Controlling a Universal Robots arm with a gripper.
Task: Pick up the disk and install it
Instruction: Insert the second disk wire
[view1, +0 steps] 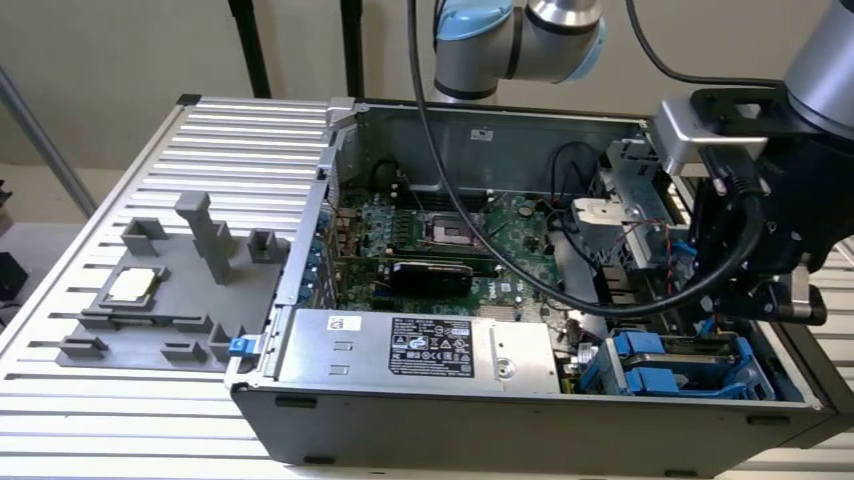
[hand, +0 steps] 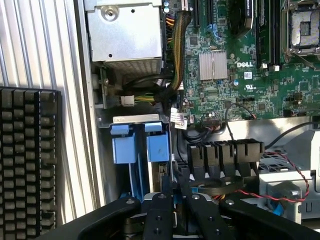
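Disk (hand: 159, 165) stands on edge in the drive bay (view1: 687, 365) at the lower right of the exterior view, with the gripper (hand: 172, 197) over it.

In the wrist view the gripper's black fingers (hand: 159, 210) sit low in the frame, drawn in narrow just right of the disk's blue carrier; whether they truly clamp it I cannot tell. The disk's long axis runs down into the bay, its blue rail end up toward the gripper. A second blue carrier (hand: 123, 147) stands just beside it, parallel. In the exterior view the bay lies at the case (view1: 534, 420) corner, right of the silver box (view1: 414, 345), under the arm (view1: 761, 200).
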